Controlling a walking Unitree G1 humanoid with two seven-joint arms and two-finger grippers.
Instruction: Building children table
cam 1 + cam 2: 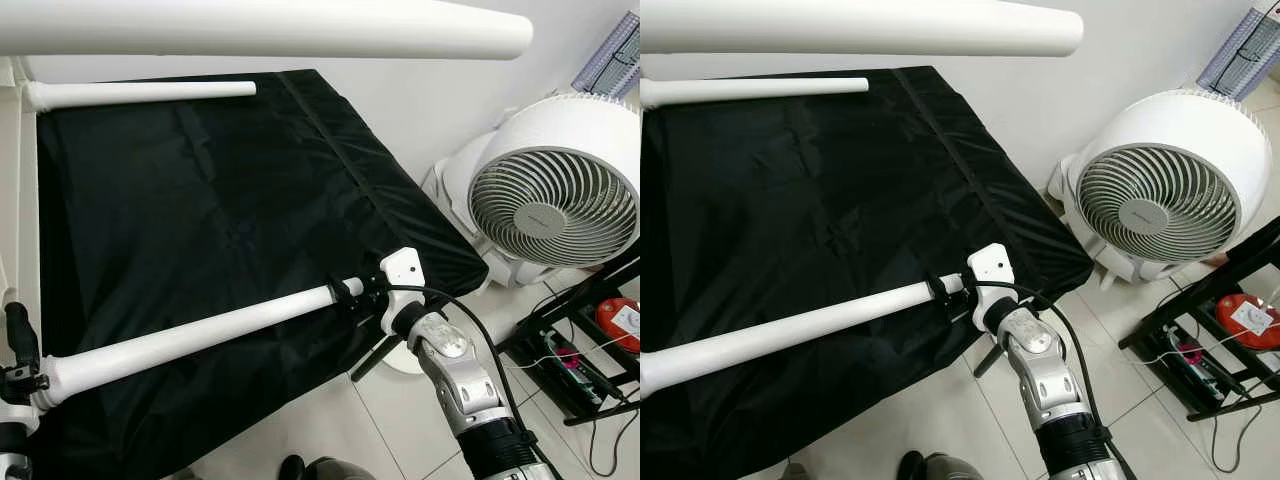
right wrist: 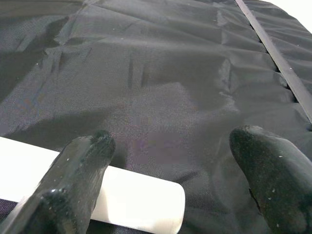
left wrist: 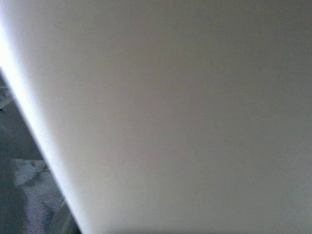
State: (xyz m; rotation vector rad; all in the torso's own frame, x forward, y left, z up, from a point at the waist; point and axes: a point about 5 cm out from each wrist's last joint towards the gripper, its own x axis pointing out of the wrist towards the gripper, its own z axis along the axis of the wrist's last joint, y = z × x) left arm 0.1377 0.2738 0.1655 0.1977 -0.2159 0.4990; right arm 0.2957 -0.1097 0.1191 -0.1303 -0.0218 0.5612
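- Right gripper (image 2: 168,170) is reaching in from the black cover's (image 1: 200,220) near-right edge, fingers apart around the white leg's (image 1: 190,340) tip.
- Leg is lying diagonally across the near edge.
- Left gripper (image 1: 20,360) is at its base; can't tell its fingers.

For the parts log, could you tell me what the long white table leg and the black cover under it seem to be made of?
Long white table leg: probably painted wood or plastic, going by its smooth matte white surface; which one is unclear. Black cover: a thin woven synthetic like nylon, with creases, slight sheen and a stitched seam.
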